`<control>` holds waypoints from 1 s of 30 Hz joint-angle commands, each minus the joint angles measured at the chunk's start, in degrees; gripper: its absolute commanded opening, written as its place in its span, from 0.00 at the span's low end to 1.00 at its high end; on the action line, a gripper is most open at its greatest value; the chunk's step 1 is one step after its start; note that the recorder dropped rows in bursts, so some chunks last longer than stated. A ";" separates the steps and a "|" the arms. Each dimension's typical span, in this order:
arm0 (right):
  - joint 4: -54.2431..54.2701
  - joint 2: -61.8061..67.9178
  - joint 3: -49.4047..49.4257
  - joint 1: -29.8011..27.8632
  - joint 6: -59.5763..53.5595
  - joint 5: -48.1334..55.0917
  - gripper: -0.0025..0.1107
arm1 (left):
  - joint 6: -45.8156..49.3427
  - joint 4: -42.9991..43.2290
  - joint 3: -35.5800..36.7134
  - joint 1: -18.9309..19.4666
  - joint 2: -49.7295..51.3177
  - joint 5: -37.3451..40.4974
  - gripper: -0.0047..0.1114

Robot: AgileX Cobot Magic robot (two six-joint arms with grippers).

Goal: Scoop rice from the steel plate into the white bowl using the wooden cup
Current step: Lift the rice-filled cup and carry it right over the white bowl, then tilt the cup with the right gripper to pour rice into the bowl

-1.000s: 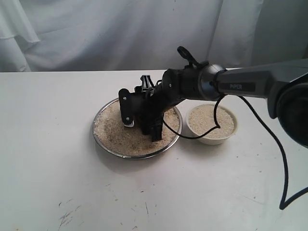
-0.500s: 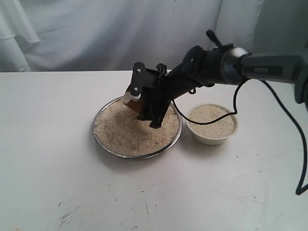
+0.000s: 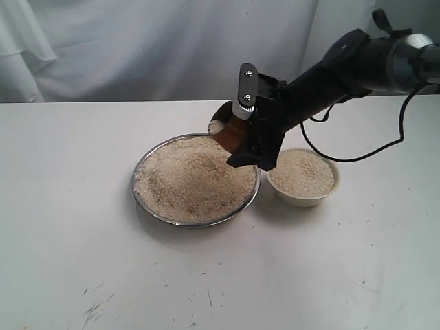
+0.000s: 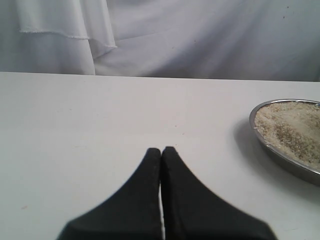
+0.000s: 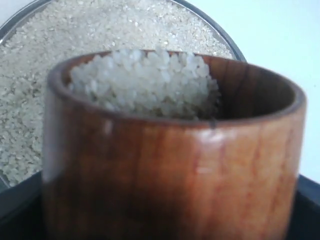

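The desk (image 3: 82,240) carries two dishes: one steel plate (image 3: 135,180) and one white bowl (image 3: 302,199). There is one wooden cup (image 3: 232,134). The rice (image 3: 189,179) is in three portions: one in the plate, one in the bowl and one in the cup. The grains themselves are too many to count. Two pairs of jaws are visible: the right jaws in the exterior view, and the left jaws only in the left wrist view. There is also one black cable (image 3: 350,161) and one white cloth (image 3: 137,48).
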 commanded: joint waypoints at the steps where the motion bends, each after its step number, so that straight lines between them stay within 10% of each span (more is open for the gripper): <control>1: -0.18 -2.57 0.20 -2.86 -0.76 1.81 0.02 | -0.18 -0.04 0.26 -0.09 -0.29 -0.36 0.04; 30: -34.83 -15.71 17.36 -9.93 15.50 -9.85 0.02 | -0.18 -0.04 0.26 -0.09 -0.29 -0.36 0.04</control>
